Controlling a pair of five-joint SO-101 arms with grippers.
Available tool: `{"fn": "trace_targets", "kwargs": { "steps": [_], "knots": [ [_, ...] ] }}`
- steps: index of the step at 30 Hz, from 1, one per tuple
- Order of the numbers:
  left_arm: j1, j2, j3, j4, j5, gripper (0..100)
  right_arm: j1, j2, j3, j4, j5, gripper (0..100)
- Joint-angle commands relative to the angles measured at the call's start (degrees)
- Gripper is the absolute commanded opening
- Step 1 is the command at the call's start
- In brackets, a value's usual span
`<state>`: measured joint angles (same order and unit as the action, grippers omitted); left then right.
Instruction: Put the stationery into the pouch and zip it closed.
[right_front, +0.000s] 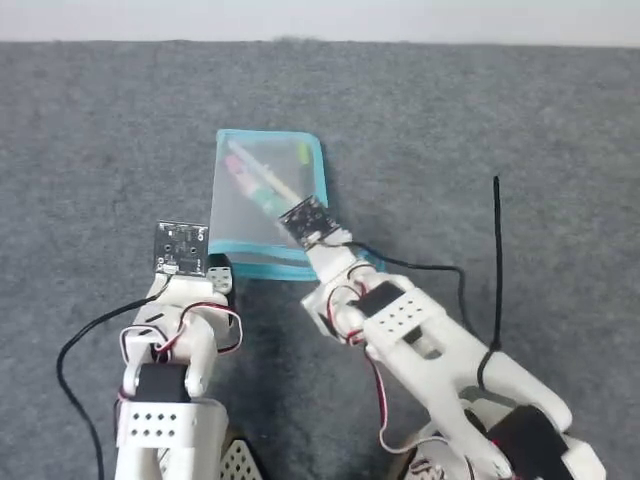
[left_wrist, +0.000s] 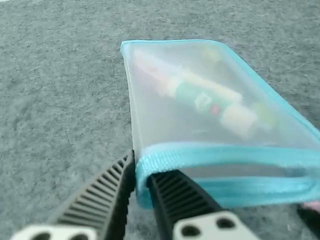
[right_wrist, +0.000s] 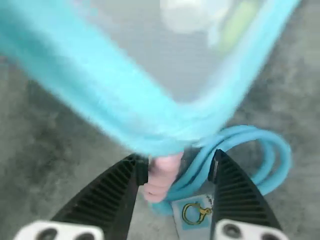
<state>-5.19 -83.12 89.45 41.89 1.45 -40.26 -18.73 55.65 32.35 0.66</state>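
Pinched narrow in the left claw (left_wrist: 141, 170), between black ribbed fingers (left_wrist: 107, 187): one near corner of the pouch (left_wrist: 200, 90), right on its woven teal zipper band. Part open, the right claw (right_wrist: 175, 167) at the other near corner, around a soft pink pull tab (right_wrist: 162, 175) and a smooth, round teal cord loop (right_wrist: 272, 155); tab against one finger, cord against the other. Beside the tab, a small flat tag (right_wrist: 195, 214).

Past both claws, lying flat on the desk (left_wrist: 60, 100): a rectangular pouch of frosted, see-through plastic, edged in teal binding, far corners rounded. Inside, seen dimly through the wall: stationery (left_wrist: 210, 102), slim stick shapes in pink, green and white, lying slantwise. Under everything, a coarse grey felt-like covering. Out on the right arm's side, a thin black cable (right_front: 497, 260) across the felt.
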Motion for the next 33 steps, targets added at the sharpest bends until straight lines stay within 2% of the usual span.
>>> {"fn": "trace_targets", "kwargs": {
  "steps": [1, 6, 12, 25, 33],
  "knots": [
    [-0.3, -0.8, -2.2, -1.9, 0.9, 1, 1.9, -0.1, -1.6, -3.3, -1.1, 20.9],
    [-0.3, -0.8, -2.2, -1.9, 0.9, 1, 1.5, -0.1, -1.6, -3.3, -1.2, 20.2],
    [-0.3, -0.6, -2.2, -1.9, 0.9, 1, 1.5, 0.0, -1.3, -5.7, -0.9, 5.7],
    [-0.3, -0.9, -1.5, -1.9, 0.9, 1, 1.5, 2.1, 0.0, -6.0, -1.1, 21.8],
    [-0.3, -0.9, -1.5, -1.9, 0.9, 1, 1.8, 5.8, -1.1, -8.0, -1.1, 20.4]
  ]
}}
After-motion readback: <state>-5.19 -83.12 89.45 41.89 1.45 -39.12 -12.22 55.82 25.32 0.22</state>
